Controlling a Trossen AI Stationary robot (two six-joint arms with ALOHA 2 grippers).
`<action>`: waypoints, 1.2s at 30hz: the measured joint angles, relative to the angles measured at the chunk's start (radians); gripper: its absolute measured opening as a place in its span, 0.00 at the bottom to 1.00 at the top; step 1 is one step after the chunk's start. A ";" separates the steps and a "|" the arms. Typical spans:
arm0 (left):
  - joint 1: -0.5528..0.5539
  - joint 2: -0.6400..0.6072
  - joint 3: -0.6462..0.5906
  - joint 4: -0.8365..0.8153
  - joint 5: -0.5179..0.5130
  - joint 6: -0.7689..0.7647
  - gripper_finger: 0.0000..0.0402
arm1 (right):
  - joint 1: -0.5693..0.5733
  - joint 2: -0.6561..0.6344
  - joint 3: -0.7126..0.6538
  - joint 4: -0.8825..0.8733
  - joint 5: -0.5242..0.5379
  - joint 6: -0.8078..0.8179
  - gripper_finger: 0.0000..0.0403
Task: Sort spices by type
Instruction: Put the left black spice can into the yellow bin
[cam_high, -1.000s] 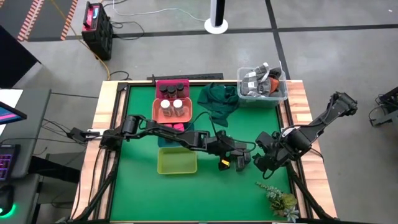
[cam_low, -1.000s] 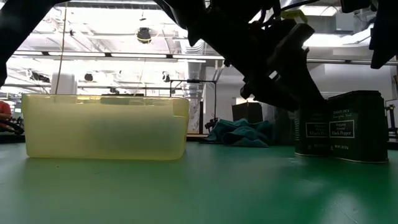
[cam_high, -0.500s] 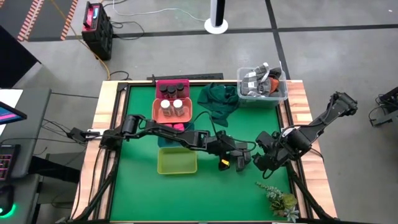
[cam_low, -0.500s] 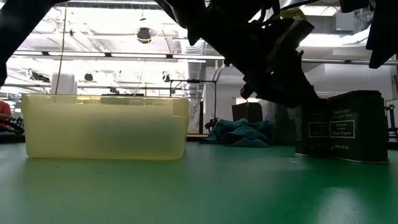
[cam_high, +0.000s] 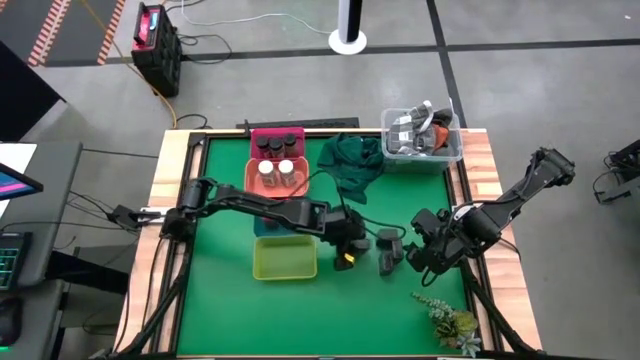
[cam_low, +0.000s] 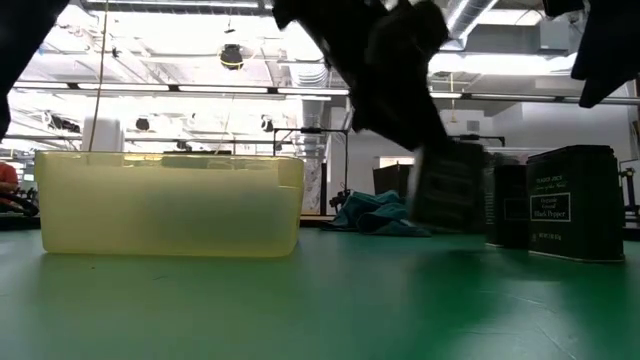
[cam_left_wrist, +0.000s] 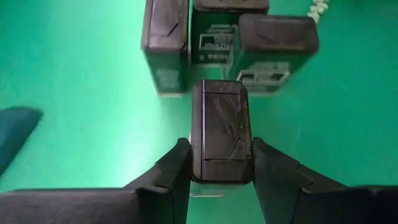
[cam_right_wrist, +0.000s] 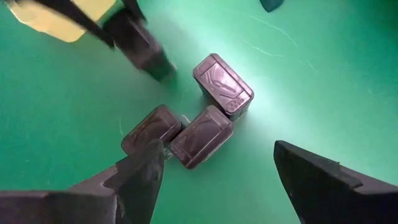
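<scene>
The left pincer (cam_left_wrist: 221, 163) is clamped on a dark grey rectangular box (cam_left_wrist: 221, 130), one finger pressed against each long side, with the box's lid end pointing toward the wrist. In the high view this pincer (cam_high: 350, 243) sits above the green worktop (cam_high: 230, 300), just beside the far right corner of the translucent yellow rectangular tray (cam_high: 284, 259). In the low view the held box (cam_low: 447, 188) shows blurred, its base seemingly clear of the worktop surface.

Three more dark grey boxes (cam_right_wrist: 189, 127) stand upright in a tight cluster on the worktop, touching or nearly touching one another; they lie ahead of the held box and between the two arms. The right pincer (cam_right_wrist: 217, 171) hovers above this cluster with its fingers spread wide and nothing between them.

At the far side of the worktop, dark round jars (cam_high: 277, 142) sit in a pink-red tray, and white-capped round jars (cam_high: 277, 173) in an orange tray next to it.
</scene>
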 joint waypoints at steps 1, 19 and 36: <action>0.001 -0.018 0.000 -0.032 -0.009 0.007 0.33 | 0.000 0.000 0.000 0.000 0.002 0.000 0.81; -0.068 -0.417 -0.047 -0.524 -0.115 -0.199 0.33 | -0.006 0.000 0.000 0.060 0.148 -0.047 0.81; -0.431 -0.618 -0.522 -0.406 -0.553 -1.376 0.34 | -0.131 0.000 0.000 0.250 0.153 -0.303 0.81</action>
